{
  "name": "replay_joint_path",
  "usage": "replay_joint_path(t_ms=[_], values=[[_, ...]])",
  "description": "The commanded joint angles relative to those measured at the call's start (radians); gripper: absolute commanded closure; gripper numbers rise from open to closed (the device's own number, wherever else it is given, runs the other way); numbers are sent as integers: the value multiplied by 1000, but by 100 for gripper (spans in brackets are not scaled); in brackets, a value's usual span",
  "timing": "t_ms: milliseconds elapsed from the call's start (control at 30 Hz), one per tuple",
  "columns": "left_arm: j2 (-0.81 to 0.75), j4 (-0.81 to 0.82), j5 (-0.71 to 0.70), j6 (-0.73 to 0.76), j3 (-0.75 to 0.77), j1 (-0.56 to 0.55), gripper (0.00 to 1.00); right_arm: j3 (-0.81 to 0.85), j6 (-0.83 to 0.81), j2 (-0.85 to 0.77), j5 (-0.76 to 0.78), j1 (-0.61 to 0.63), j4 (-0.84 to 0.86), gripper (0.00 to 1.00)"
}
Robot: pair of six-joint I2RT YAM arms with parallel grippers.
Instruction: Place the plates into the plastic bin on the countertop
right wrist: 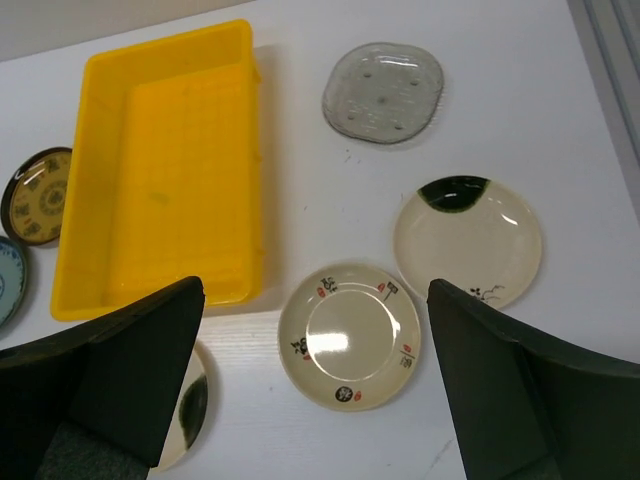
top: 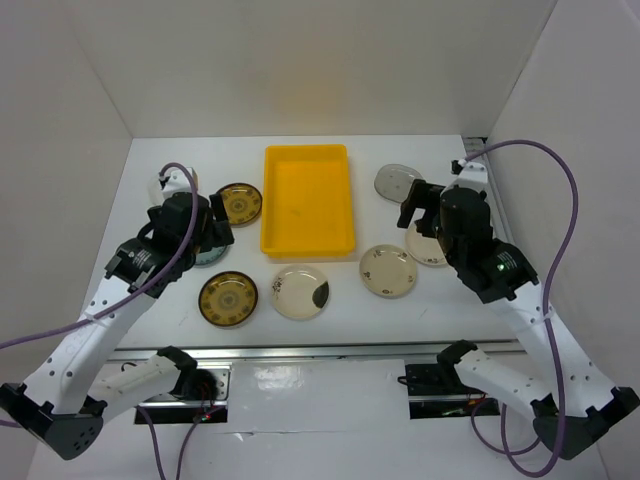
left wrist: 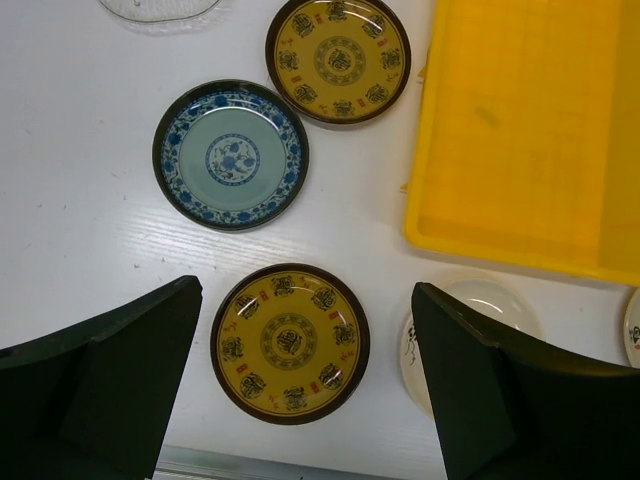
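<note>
The left gripper (left wrist: 305, 290) hung spread and empty over a gold-brown plate (left wrist: 290, 343) left of the yellow bin (top: 308, 200). The right gripper (right wrist: 315, 288), equally spread and empty, hung over a cream plate (right wrist: 349, 336) right of it.

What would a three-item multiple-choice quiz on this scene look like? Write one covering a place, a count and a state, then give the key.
1. The grey glassy plate lies:
A. in the yellow rectangular plastic bin
B. stacked on another plate
C. on the white countertop, right of the bin

2. Gold-brown patterned round plates in view:
A. two
B. one
C. four

3. The bin is:
A. tipped over
B. empty
C. holding one plate

Key:
1 C, it rests on bare table beside the bin's right wall.
2 A, the left wrist view shows both.
3 B, only its bare yellow floor shows.
</note>
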Motion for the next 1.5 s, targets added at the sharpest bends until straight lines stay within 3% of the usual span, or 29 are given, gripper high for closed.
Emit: replay_joint_path(t_ms=[0, 167, 500, 833, 1467], values=[[1, 30, 8, 0, 9, -1, 0, -48, 30, -68, 59, 6, 12, 0], [23, 39, 62, 11, 9, -1, 0, -311, 249, -155, 59, 6, 119, 0], [41, 59, 146, 38, 9, -1, 0, -629, 634, -204, 70, 6, 154, 0], [31, 59, 155, 38, 0, -1, 0, -775, 699, -146, 70, 6, 285, 4], [31, 59, 155, 38, 0, -1, 0, -907, 722, -6, 70, 6, 515, 31]])
